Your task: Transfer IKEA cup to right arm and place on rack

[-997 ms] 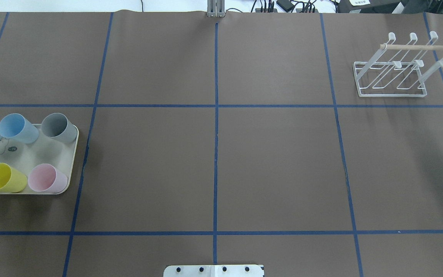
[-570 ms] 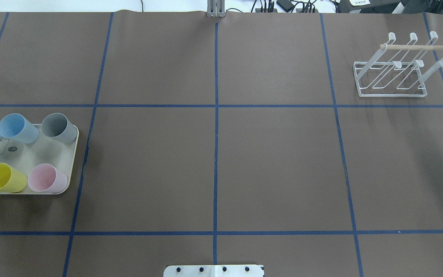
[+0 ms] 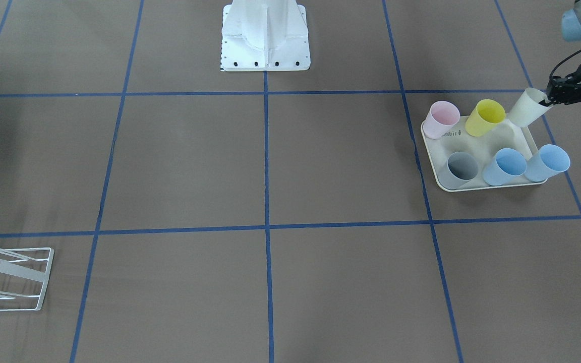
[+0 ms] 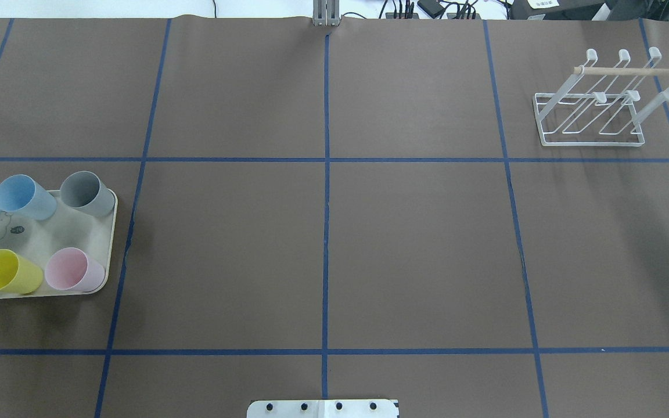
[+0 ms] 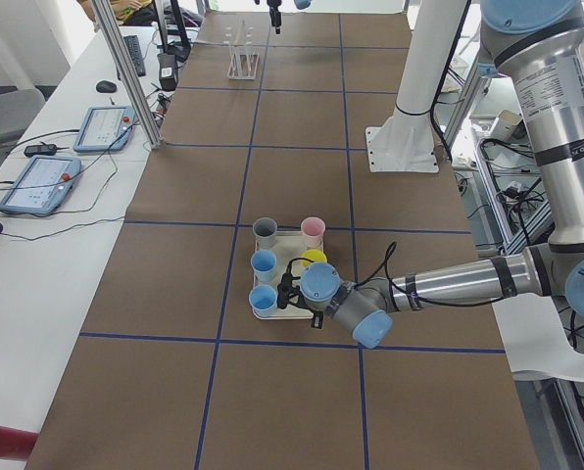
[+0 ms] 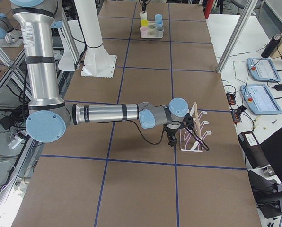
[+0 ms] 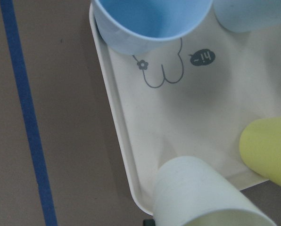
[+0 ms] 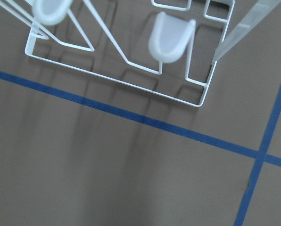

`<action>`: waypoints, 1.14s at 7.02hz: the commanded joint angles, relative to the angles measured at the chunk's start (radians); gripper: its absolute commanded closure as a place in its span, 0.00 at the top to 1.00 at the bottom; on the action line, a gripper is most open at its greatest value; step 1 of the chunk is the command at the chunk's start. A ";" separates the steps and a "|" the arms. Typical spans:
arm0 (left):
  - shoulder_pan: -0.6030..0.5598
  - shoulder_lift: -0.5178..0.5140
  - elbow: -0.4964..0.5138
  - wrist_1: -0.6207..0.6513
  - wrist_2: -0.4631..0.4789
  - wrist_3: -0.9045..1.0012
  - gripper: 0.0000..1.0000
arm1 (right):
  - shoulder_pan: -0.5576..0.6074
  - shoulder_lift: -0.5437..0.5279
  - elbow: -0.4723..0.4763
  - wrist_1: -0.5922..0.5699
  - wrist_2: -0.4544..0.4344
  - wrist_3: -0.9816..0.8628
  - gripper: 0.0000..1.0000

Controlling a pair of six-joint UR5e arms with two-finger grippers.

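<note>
The left gripper [image 3: 547, 101] has its jaws closed on the rim of the IKEA cup [image 3: 522, 110], pinching the thin wall at the cup's mouth. The cup is at the corner of the tray [image 3: 492, 143] nearest the robot's base, just beside the yellow cup [image 3: 486, 117]. It is tilted: its long axis runs from the mouth, up at the jaws, down to the base over the tray's corner. Whether the base touches the tray cannot be told. In the left wrist view the mouth is nearest the camera and the base points away toward the tray floor.

The right gripper [image 6: 170, 141] hangs just beside the rack [image 4: 593, 143], its fingers pointing down at the desk [image 3: 179, 161]. Whether its jaws are open or closed cannot be told.

The IKEA cup is a pale off-white, smooth, matte, tapered tumbler with no handle. The pink cup [image 3: 442, 118], grey cup [image 3: 459, 170] and two blue cups [image 3: 505, 166] [image 3: 547, 162] share that shape and stand upright on the tray. The tray is cream, with rounded corners, a raised lip and a line-drawn rabbit print. The rack is thin white wire with slanted prongs ending in rounded white caps, and a pale wooden dowel [image 4: 636, 71] lies across its top. The desk is covered in brown paper crossed by blue tape lines.
</note>
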 commanded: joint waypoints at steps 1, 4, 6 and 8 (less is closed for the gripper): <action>-0.122 -0.007 -0.068 0.023 -0.035 0.002 0.00 | 0.000 0.011 0.005 -0.001 0.001 0.001 1.00; -0.166 -0.140 -0.255 0.290 -0.029 -0.016 0.00 | -0.060 0.083 0.013 0.040 0.076 0.270 1.00; -0.149 -0.264 -0.303 0.291 -0.039 -0.265 0.00 | -0.164 0.130 0.013 0.258 0.069 0.547 1.00; -0.086 -0.353 -0.350 0.290 -0.042 -0.428 0.00 | -0.253 0.231 0.019 0.444 -0.032 0.947 1.00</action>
